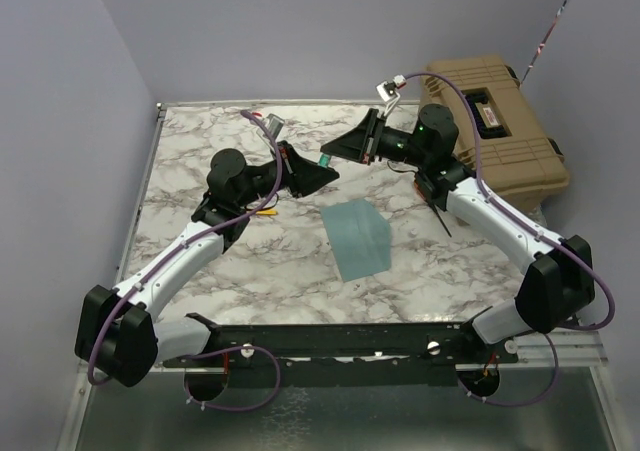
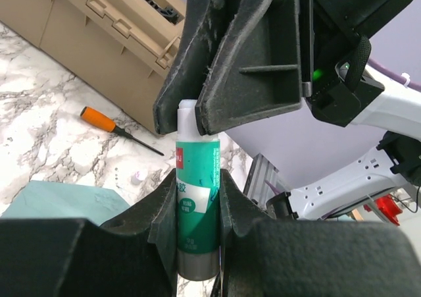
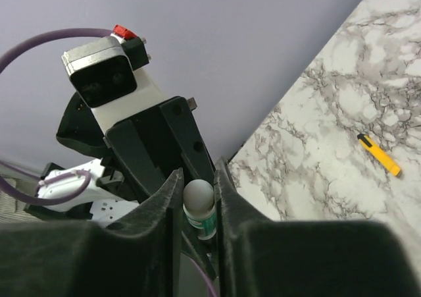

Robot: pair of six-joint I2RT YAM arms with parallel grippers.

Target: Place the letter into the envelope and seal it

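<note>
The teal-blue envelope (image 1: 357, 239) lies flat at mid-table, and its corner shows in the left wrist view (image 2: 59, 201). The letter is out of view. Above the table's far middle the two grippers meet on a green glue stick (image 1: 325, 159). My left gripper (image 2: 197, 205) is shut on the stick's green body (image 2: 196, 198). My right gripper (image 3: 197, 185) is shut on the stick's rounded pale cap (image 3: 198, 195), with both fingers touching it. From above, the left gripper (image 1: 318, 174) and the right gripper (image 1: 336, 151) point tip to tip.
A tan toolbox (image 1: 500, 121) stands at the back right. An orange-handled screwdriver (image 2: 99, 119) lies near it, under the right arm. A yellow utility knife (image 3: 379, 155) (image 1: 265, 210) lies on the marble by the left arm.
</note>
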